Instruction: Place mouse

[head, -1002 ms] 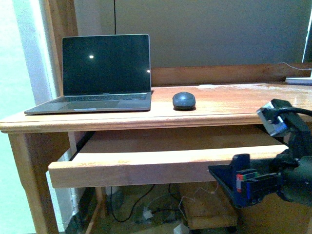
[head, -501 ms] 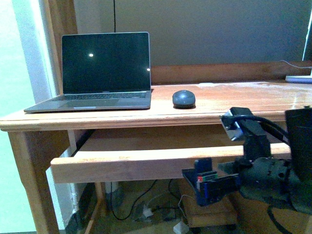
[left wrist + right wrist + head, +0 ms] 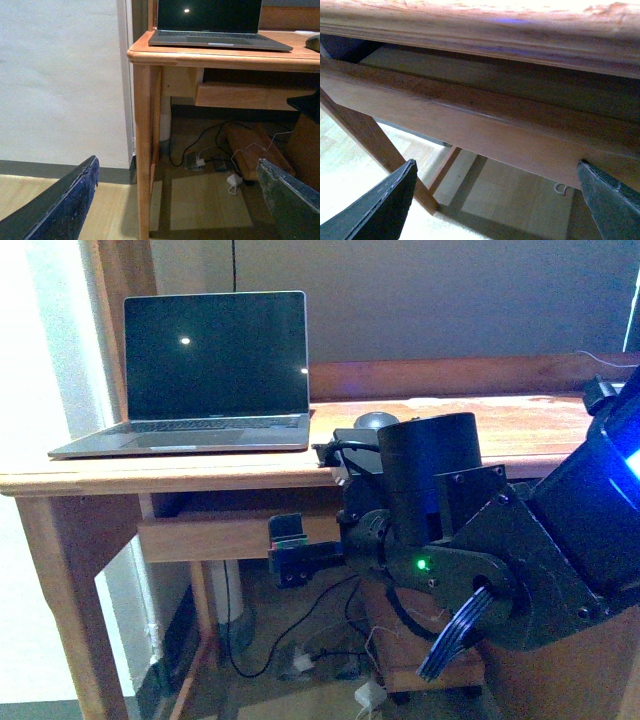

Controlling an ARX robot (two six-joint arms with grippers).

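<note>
Drawer [image 3: 225,535] now nearly closed under desk [image 3: 150,472], pushed in over the last second. Right gripper [image 3: 292,558] at drawer front, fingers spread, empty. Left gripper [image 3: 175,200] spread, idle. Mouse [image 3: 374,420] on desktop at laptop's [image 3: 215,370] 3 o'clock, half hidden, not yet handled.

The warm orange-brown wooden worktop [image 3: 250,475] showed paler, worn patches along its far side, and the pull-out wooden tray [image 3: 215,535] beneath it was the same honey tone. The slim grey metal laptop [image 3: 215,370] had a black screen with one small white glint. The small dark grey oval mouse [image 3: 375,420] was dull and plain. The right tool [image 3: 292,558] was dark blue with red and green marks, and its bulky arm was black with a green light. The left tool [image 3: 175,205] had dark navy fingers [image 3: 65,205], scuffed grey. Black and white cables [image 3: 215,160] lay on the beige floor; the wall [image 3: 60,80] was white.
</note>
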